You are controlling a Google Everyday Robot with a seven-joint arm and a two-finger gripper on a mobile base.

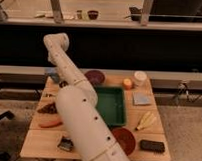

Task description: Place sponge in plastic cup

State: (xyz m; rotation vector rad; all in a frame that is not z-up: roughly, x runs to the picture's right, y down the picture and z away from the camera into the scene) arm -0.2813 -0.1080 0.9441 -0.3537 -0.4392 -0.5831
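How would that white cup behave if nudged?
The white cup stands upright and looks light, so it would probably tip or slide. It looks rigid, likely plastic, not fragile. The gripper is at the back-left corner of the table.

The white arm (78, 109) rises from bottom centre and bends back over the wooden surface (157, 133). Its end effector (58, 84) is held well above the table at the far left edge, largely hidden behind the arm. A pale blue block, apparently the sponge (51, 73), lies just beside it. The green tray (111, 105) is central; the white cup (139, 78) stands far right, the blue-grey pad (142, 99) near it.
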